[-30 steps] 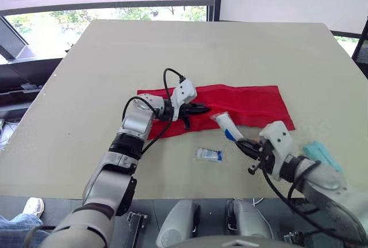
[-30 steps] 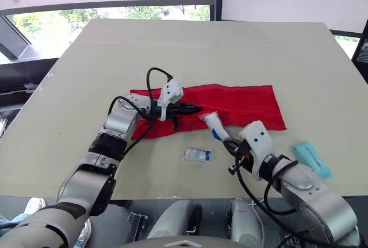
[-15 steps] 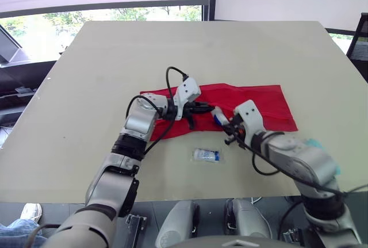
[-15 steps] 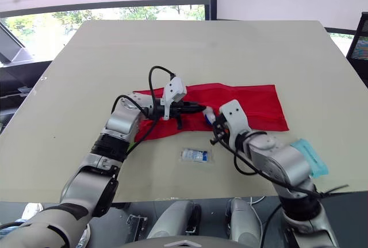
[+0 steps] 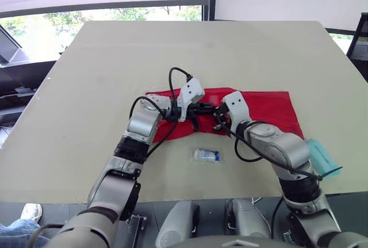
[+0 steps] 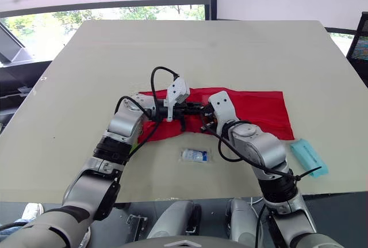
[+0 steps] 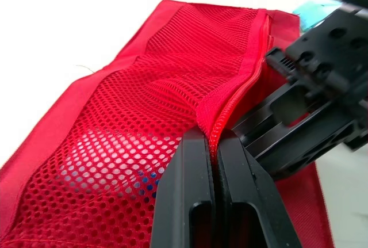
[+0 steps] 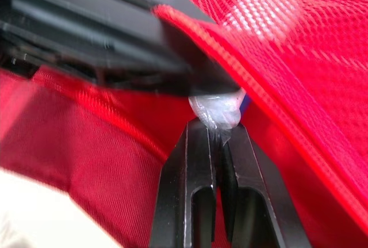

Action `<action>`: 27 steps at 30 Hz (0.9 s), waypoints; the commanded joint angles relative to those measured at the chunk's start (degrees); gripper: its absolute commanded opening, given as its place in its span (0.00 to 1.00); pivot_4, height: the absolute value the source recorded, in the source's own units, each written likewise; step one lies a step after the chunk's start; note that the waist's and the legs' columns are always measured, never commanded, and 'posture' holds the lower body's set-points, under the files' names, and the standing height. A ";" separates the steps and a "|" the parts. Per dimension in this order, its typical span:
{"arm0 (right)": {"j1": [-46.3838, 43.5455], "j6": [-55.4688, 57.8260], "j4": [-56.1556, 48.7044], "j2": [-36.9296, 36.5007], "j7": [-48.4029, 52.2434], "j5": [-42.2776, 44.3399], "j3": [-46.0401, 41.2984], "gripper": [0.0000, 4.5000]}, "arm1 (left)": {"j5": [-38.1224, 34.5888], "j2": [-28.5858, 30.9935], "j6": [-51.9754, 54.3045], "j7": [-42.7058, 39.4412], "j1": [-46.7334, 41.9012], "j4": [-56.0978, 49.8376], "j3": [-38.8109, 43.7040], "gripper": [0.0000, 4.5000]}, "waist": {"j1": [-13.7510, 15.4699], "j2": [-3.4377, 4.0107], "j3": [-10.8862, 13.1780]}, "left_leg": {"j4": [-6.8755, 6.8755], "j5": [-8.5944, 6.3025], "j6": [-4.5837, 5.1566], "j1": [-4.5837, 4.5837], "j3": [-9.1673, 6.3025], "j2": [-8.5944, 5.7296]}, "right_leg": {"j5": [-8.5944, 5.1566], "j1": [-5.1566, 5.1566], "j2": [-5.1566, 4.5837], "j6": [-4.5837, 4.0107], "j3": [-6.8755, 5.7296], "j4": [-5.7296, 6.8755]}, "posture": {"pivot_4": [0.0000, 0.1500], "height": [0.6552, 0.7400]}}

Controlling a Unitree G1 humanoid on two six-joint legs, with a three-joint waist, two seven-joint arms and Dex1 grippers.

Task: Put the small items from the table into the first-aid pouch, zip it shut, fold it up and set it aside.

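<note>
- The red pouch [image 5: 264, 107] lay unfolded across the middle of the worktop [image 5: 172, 52].
- The left gripper [image 7: 215, 138] had its jaws pinching the raised zipper edge of the mesh pocket.
- The right gripper [image 8: 214, 128] sat against it, jaws pinching a clear packet [image 8: 217, 109] at the pocket mouth.
- A small sachet [image 5: 206, 155] lay just before the pouch, and a teal item [image 5: 319, 156] lay further right.

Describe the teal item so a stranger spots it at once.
On the beige table lies a red pouch. The teal packet lies past its right end, near the front edge. The other loose packet is clear, in front of the pouch's middle.
</note>
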 commanded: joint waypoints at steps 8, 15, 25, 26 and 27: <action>-5.21 -8.50 3.03 -4.98 6.79 -5.40 7.28 0.02 | -1.00 -0.48 0.22 -0.06 0.89 -3.00 -0.95 0.00 | -0.03 0.00 0.00 | -0.01 0.00 -0.01 0.00 0.00 0.00 | 0.00 -0.01 0.03 0.00 0.01 0.00 | 1.00 0.99; -4.93 -11.37 3.15 -5.52 9.46 -7.81 9.19 0.02 | -0.91 -0.34 -0.22 0.17 0.91 -2.46 -0.92 0.00 | -0.12 0.00 0.00 | -0.01 0.00 -0.01 0.01 0.00 0.00 | 0.00 -0.01 0.02 0.00 0.02 0.00 | 1.00 0.99; -2.22 -9.57 -1.85 -6.35 12.38 -5.81 4.29 0.55 | 0.08 -0.01 -1.96 2.04 0.30 2.32 -0.12 0.00 | 0.02 0.00 0.00 | -0.01 0.01 -0.02 0.00 0.00 0.00 | 0.00 -0.01 -0.01 0.00 0.01 0.00 | 1.00 0.99; -2.14 -9.18 -2.40 -6.46 12.61 -5.59 3.86 0.55 | 0.03 -0.01 -2.09 2.09 0.26 2.52 -0.07 0.00 | 0.02 0.00 0.00 | -0.01 0.01 -0.02 0.01 -0.01 0.00 | 0.00 -0.01 -0.01 0.00 0.01 0.00 | 1.00 0.99; -2.08 -8.73 -2.93 -6.51 12.73 -5.34 3.28 0.55 | -0.03 -0.05 -2.14 2.13 0.18 2.72 -0.02 0.00 | 0.02 0.00 0.00 | -0.01 0.01 -0.02 0.01 -0.01 0.00 | 0.00 -0.01 -0.02 0.00 0.01 0.00 | 1.00 0.99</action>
